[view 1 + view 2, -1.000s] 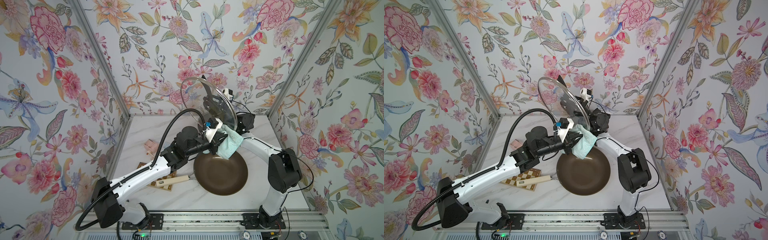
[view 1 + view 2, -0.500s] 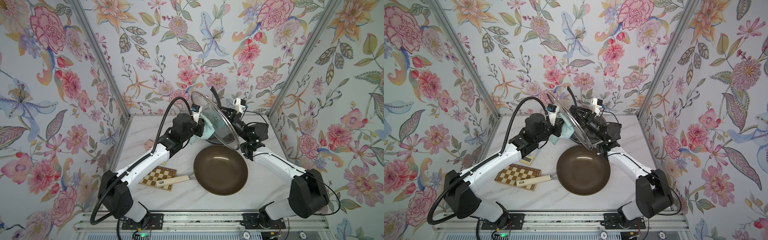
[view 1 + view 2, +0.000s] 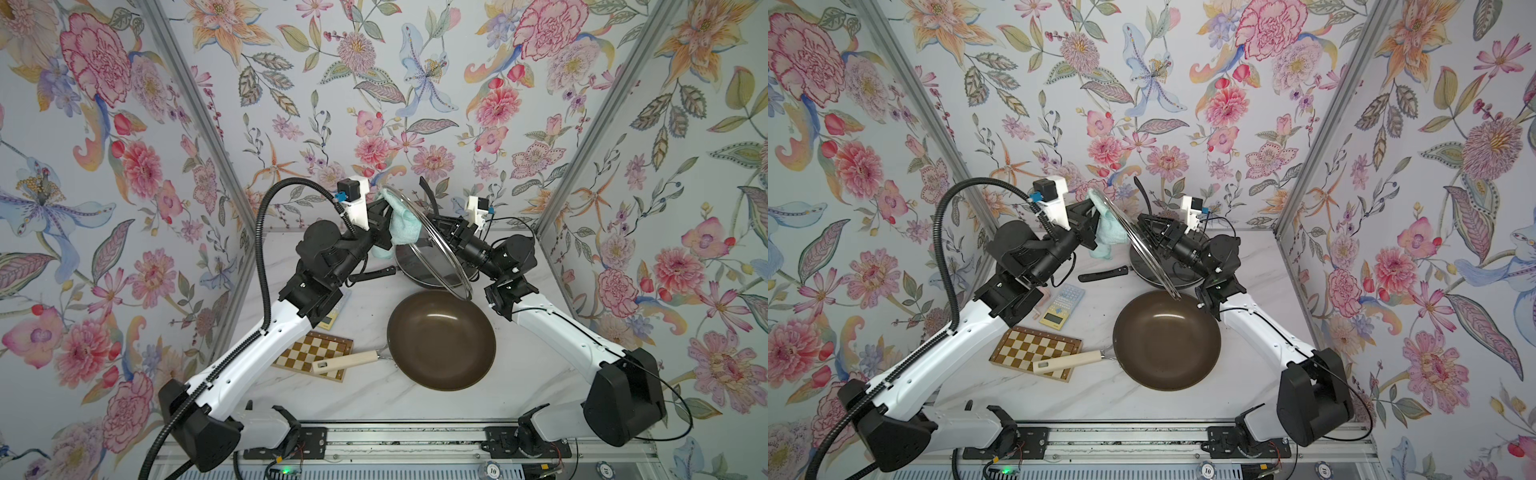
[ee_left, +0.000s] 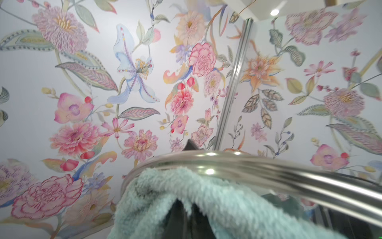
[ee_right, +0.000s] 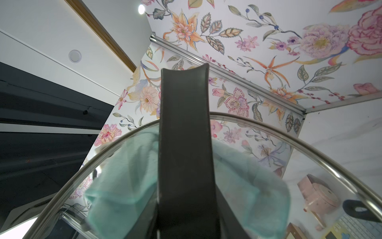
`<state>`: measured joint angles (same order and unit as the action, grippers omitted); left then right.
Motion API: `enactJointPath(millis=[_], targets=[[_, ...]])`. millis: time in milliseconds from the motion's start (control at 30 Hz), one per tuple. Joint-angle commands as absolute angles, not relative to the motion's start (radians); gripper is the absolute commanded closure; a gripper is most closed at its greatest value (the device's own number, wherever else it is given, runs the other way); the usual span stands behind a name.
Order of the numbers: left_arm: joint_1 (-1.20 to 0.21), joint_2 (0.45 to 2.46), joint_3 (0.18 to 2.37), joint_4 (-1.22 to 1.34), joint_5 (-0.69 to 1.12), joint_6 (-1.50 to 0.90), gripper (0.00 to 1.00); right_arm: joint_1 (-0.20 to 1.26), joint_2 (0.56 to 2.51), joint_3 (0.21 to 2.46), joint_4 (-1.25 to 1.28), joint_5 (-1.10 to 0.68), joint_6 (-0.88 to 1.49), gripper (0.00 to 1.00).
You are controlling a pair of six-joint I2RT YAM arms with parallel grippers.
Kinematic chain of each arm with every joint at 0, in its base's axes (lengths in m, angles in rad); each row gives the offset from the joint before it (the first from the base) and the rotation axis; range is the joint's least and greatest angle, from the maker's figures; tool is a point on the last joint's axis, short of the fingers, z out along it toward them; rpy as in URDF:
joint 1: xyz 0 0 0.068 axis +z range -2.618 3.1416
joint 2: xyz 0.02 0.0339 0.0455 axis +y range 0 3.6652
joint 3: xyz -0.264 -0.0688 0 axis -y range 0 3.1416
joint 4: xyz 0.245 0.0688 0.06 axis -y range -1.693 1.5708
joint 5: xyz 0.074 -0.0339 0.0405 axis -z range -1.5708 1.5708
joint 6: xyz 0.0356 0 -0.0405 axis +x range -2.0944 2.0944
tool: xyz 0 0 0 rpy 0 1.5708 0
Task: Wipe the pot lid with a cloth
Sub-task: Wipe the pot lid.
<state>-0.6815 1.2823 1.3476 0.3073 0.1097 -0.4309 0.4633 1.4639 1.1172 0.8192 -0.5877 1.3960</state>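
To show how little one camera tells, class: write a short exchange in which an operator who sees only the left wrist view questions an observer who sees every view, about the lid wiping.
Operator: I see the cloth pressed against the pot lid at its rim. What holds the lid?
Observer: The right gripper is shut on its black handle.
Operator: Is the lid lying flat?
Observer: No. In both top views it is up in the air, steeply tilted, above the table.
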Motion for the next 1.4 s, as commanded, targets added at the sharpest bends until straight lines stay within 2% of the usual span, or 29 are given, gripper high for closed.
enactJointPath(millis=[0, 133, 233, 333, 400, 500, 667, 833, 1000, 1133, 1267, 1367], targets=[[-0.726, 1.23, 1.281, 0.524, 0.279, -0.514, 1.0, 0.46, 1.539, 1.206, 0.865, -0.597, 1.419, 1.0], [-0.733, 1.152, 1.191, 0.502, 0.292, -0.528, 1.0, 0.413, 1.598, 1.255, 0.917, -0.563, 1.445, 1.0], [-0.732, 1.076, 1.175, 0.407, 0.2, -0.46, 1.0, 0.372, 1.566, 1.26, 0.786, -0.514, 1.338, 1.0], [-0.716, 1.023, 1.206, 0.255, 0.072, -0.371, 1.0, 0.381, 1.446, 1.274, 0.432, -0.302, 1.008, 1.0], [-0.7, 1.019, 1.247, 0.141, 0.004, -0.319, 1.0, 0.435, 1.365, 1.281, 0.249, -0.043, 0.75, 1.0], [-0.693, 1.076, 1.328, -0.03, -0.053, -0.247, 1.0, 0.503, 1.292, 1.214, 0.305, 0.238, 0.532, 1.0], [-0.692, 1.226, 1.404, -0.092, 0.014, -0.204, 1.0, 0.589, 1.322, 1.172, 0.558, 0.459, 0.298, 1.0], [-0.692, 1.4, 1.487, -0.072, 0.138, -0.184, 1.0, 0.64, 1.465, 1.231, 0.799, 0.523, 0.134, 1.0], [-0.693, 1.571, 1.554, -0.094, 0.137, -0.176, 1.0, 0.631, 1.585, 1.301, 0.982, 0.56, 0.095, 1.0], [-0.715, 1.682, 1.608, -0.179, 0.136, -0.168, 1.0, 0.598, 1.626, 1.344, 1.007, 0.551, 0.197, 1.0], [-0.765, 1.682, 1.589, -0.17, 0.194, -0.218, 1.0, 0.555, 1.633, 1.391, 0.961, 0.549, 0.303, 1.0], [-0.789, 1.661, 1.523, -0.093, 0.181, -0.322, 1.0, 0.504, 1.606, 1.396, 0.873, 0.483, 0.426, 1.0]])
